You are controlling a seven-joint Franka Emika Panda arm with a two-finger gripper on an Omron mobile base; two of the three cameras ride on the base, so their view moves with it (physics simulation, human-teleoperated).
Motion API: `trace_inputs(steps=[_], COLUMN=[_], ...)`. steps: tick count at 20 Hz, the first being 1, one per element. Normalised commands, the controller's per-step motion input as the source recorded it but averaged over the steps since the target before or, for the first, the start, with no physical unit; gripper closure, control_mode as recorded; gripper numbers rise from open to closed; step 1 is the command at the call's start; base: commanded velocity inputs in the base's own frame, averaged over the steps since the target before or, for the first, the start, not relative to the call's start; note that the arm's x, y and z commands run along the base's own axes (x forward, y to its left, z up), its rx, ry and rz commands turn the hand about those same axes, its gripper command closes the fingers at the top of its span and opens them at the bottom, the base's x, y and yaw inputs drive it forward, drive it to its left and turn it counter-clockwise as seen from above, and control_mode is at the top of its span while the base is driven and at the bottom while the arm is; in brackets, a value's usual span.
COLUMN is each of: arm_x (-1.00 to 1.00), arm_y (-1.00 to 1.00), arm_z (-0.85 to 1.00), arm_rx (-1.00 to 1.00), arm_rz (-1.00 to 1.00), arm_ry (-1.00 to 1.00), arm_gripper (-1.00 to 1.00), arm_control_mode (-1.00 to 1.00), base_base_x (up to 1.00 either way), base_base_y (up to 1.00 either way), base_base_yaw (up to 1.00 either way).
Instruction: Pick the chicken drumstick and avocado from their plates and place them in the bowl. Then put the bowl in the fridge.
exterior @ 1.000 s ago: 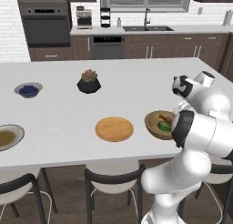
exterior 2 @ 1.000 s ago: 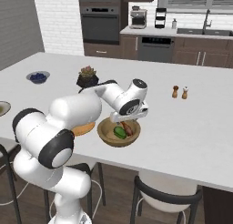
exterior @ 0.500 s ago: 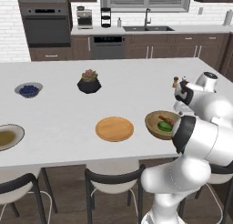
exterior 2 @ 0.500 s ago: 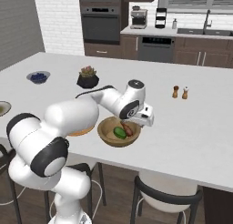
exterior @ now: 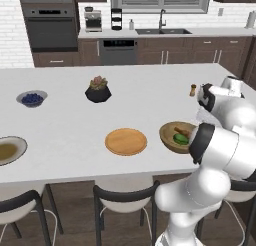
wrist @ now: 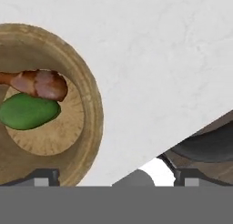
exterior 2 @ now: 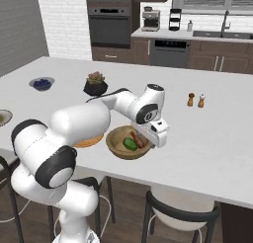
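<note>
The brown wooden bowl [exterior 2: 115, 151] [exterior: 167, 137] stands near the island's front edge. In it lie the green avocado [wrist: 27, 111] [exterior 2: 130, 143] and the reddish-brown chicken drumstick [wrist: 40, 84] [exterior 2: 139, 139], side by side and touching. My gripper [exterior 2: 154, 140] [wrist: 116, 176] hangs open and empty just above the bowl's right rim [wrist: 93, 104]. One fingertip [wrist: 43, 175] is over the bowl and the other is over the counter just beside it. The tan wooden plate [exterior: 126, 141] and the pale-rimmed dish [exterior: 8, 150] are both bare. The fridge is out of view.
A black plant pot [exterior: 98, 90] and a grey bowl of blueberries [exterior: 32, 98] stand further back on the island. Two shakers [exterior 2: 195, 100] are to the right of the bowl. Stools [exterior: 125, 197] line the near side, below the counter's edge.
The open hand has slid from over the bowl's middle to its right rim, towards the counter's edge. The avocado and the drumstick stay in the bowl.
</note>
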Motion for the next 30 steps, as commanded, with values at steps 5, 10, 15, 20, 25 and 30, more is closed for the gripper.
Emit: trace_inputs(steps=[5, 10, 15, 20, 25, 30], arm_x=[0.01, 0.0, 0.05, 0.23, 0.1, 0.02], arm_y=[0.02, 0.0, 0.05, 0.2, 0.17, 0.2], arm_z=[-0.51, -0.45, -0.28, -0.2, -0.33, -0.38], arm_rx=[0.05, 0.06, 0.13, 0.01, 0.0, 0.0], arm_rz=[-0.03, 0.0, -0.01, 0.0, 0.0, 0.0], arm_ry=[0.13, -0.05, -0.08, 0.02, 0.0, 0.0], arm_gripper=[-1.0, -1.0, -1.0, -1.0, -1.0, 1.0], arm_control_mode=[-1.0, -1.0, -1.0, -1.0, -1.0, -1.0], base_base_x=[0.0, 0.0, 0.0, 0.0, 0.0, 0.0], base_base_y=[0.0, 0.0, 0.0, 0.0, 0.0, 0.0], base_base_yaw=[0.0, 0.0, 0.0, 0.0, 0.0, 0.0])
